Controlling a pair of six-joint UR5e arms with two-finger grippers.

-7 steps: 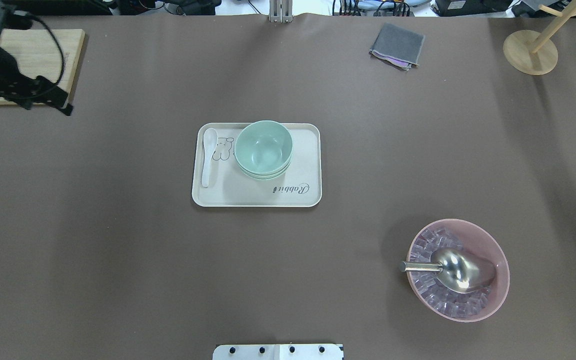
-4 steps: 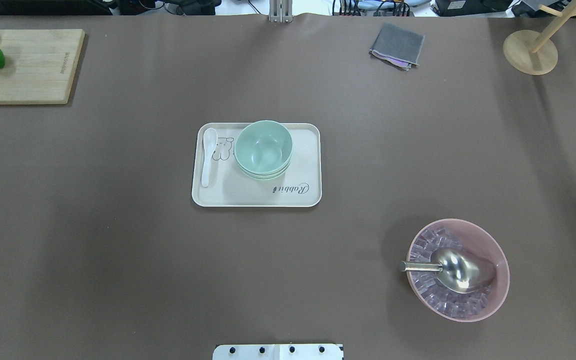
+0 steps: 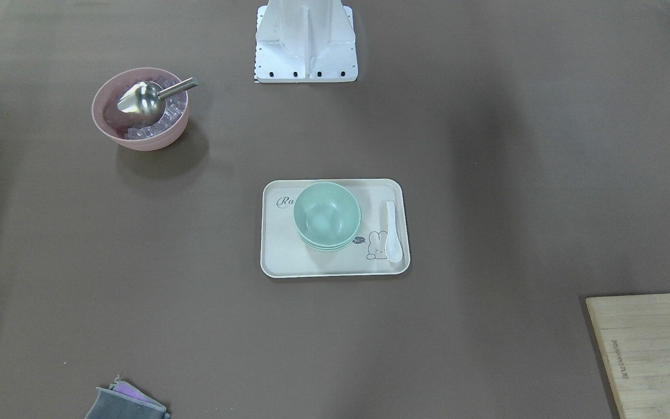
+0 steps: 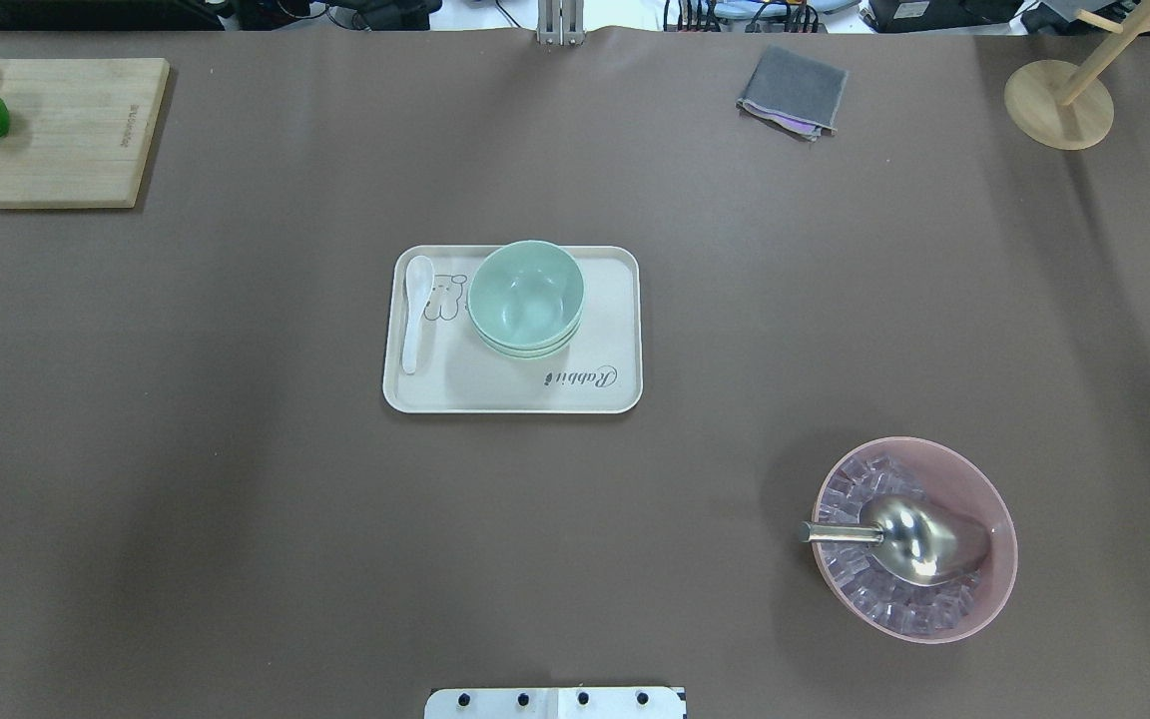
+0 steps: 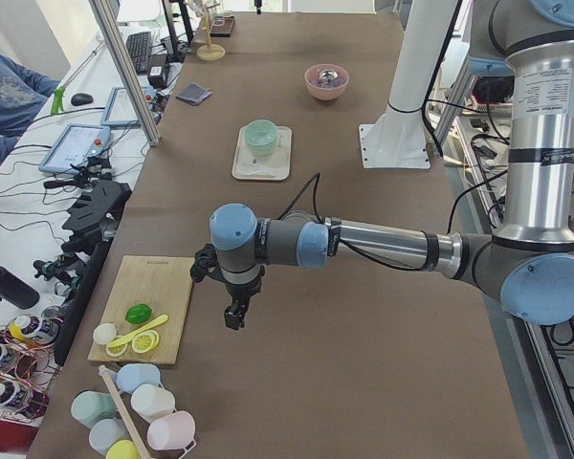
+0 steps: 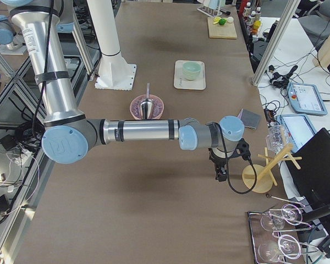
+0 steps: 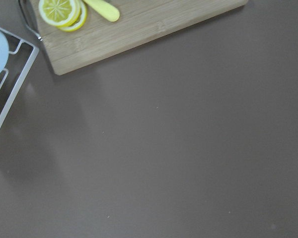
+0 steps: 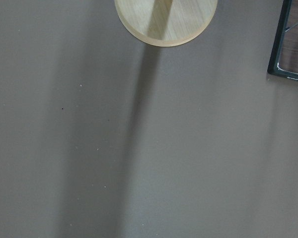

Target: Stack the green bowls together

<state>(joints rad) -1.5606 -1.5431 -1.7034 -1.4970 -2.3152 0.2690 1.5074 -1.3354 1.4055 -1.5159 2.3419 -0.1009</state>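
The green bowls point(image 4: 525, 298) sit nested in one stack on the cream tray point(image 4: 595, 389) at the table's middle; the stack also shows in the front view point(image 3: 327, 214) and both side views point(image 5: 260, 137) point(image 6: 191, 69). My left gripper point(image 5: 232, 316) hangs far from them, beside the cutting board at the table's left end. My right gripper point(image 6: 220, 175) hangs at the right end near the wooden stand. Both show only in the side views, so I cannot tell whether they are open or shut. Neither wrist view shows fingers or a bowl.
A white spoon point(image 4: 416, 312) lies on the tray beside the stack. A pink bowl point(image 4: 989, 499) with ice and a metal scoop point(image 4: 909, 539) stands front right. A cutting board point(image 4: 66, 130) with lime and lemon, a grey cloth point(image 4: 793, 90) and a wooden stand point(image 4: 1059, 105) line the far side.
The left arm, over the cutting board a second ago, has left the overhead view. The bowls and tray have not moved.
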